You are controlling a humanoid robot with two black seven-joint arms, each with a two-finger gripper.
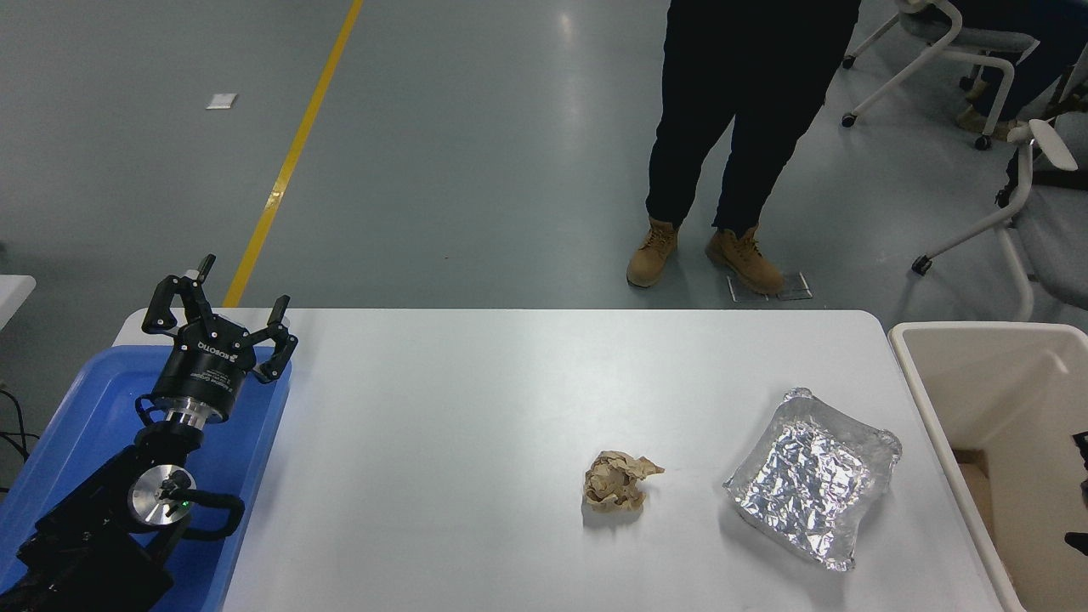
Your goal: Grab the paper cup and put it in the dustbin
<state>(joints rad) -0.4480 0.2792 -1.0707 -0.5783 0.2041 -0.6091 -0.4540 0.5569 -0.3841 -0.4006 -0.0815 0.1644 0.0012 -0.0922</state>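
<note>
The paper cup is out of view. The beige dustbin (986,382) stands just off the table's right end, its opening facing up. Only small black parts of my right gripper (1081,455) show at the picture's right edge, over the dustbin's inside. Too little of it shows to tell how it stands. My left gripper (219,310) is parked at the lower left above the blue tray (85,408), open and empty.
A crumpled brown paper ball (616,483) and a crinkled silver foil tray (812,476) lie on the white table (467,408), right of centre. A person in dark trousers and tan boots (705,255) stands beyond the far edge. Office chairs (1020,195) stand at the far right.
</note>
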